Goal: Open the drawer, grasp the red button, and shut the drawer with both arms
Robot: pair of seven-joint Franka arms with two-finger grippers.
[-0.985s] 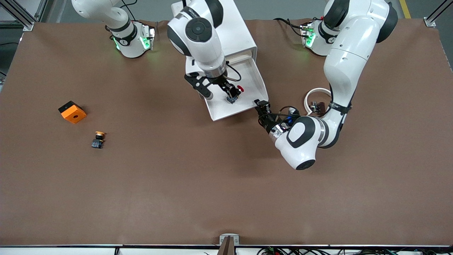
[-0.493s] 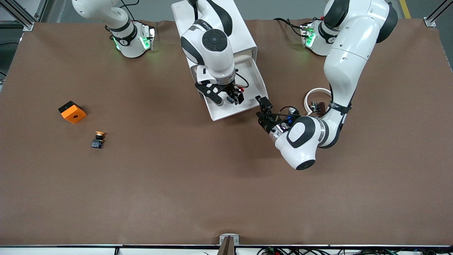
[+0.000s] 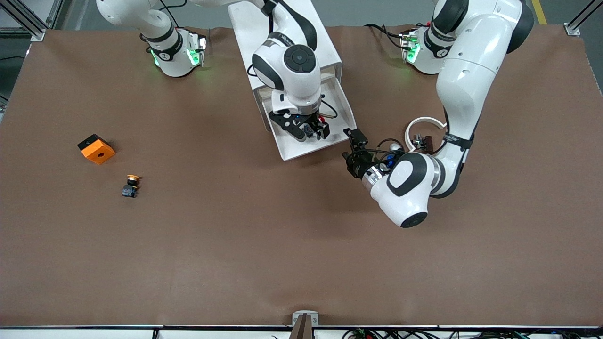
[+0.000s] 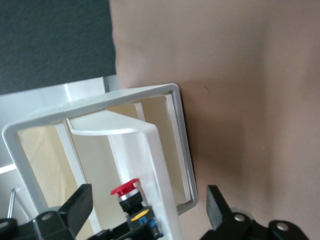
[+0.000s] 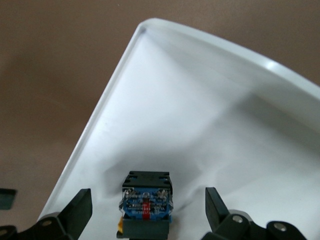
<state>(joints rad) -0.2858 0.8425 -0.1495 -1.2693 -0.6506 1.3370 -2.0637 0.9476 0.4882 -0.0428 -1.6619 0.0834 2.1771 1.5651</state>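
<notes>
While the drawer stands open: the grab step is in hand; closing is not yet begun.
Yellow button (image 3: 131, 184): on the table toward the right arm's end, nearest the front camera. Not the target.
Orange block (image 3: 96, 149): just beside it, slightly farther. Not involved.
Left gripper (image 3: 353, 146): low, at the drawer's front corner toward the left arm's end. Fingers spread wide, holding nothing. One second ago it touched that corner; it now stands slightly clear of it.
Drawer (image 3: 292, 143): pulled fully out of the cabinet (image 3: 327, 52), its tray tilted toward the front camera.
Right gripper (image 3: 308, 131): inside the drawer. Fingers wide, one on each side of the button, neither seen to touch it.
Button (image 5: 146, 204): on the drawer floor near the front wall, lying on its side, red cap toward the left arm's end.
Change in the last second: the right arm swung across the tray toward the left arm's end and brought its fingers astride the button. The button has not visibly moved.
Meaning for the task: opening is done. The likely next move is to close the fingers on the dark body, lift clear, then push the drawer shut.
Risk: a loose grip may let the body slide on the tilted floor.
</notes>
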